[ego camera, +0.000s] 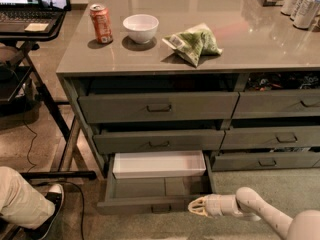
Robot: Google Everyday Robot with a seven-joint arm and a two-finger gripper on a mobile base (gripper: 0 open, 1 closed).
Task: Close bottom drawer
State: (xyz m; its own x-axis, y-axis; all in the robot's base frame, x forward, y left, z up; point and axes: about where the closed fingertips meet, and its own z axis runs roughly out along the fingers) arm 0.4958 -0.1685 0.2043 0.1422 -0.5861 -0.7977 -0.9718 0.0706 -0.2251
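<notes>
The bottom drawer point(150, 204) is pulled out at the lower left of the grey cabinet. It is wide and dark grey, with a low front panel and a small pull handle point(161, 209). A white tray insert point(159, 164) lies at its back. My gripper point(196, 207) is at the end of the white arm that comes in from the lower right. It sits low, right at the drawer front's right end, pointing left.
On the counter point(260, 49) stand a red can point(101, 23), a white bowl point(140, 27), a green chip bag point(192, 43) and cans point(302, 4) at far right. Taller drawers point(158, 106) sit above. A person's leg and shoe point(30, 204) and a laptop stand point(30, 29) are at left.
</notes>
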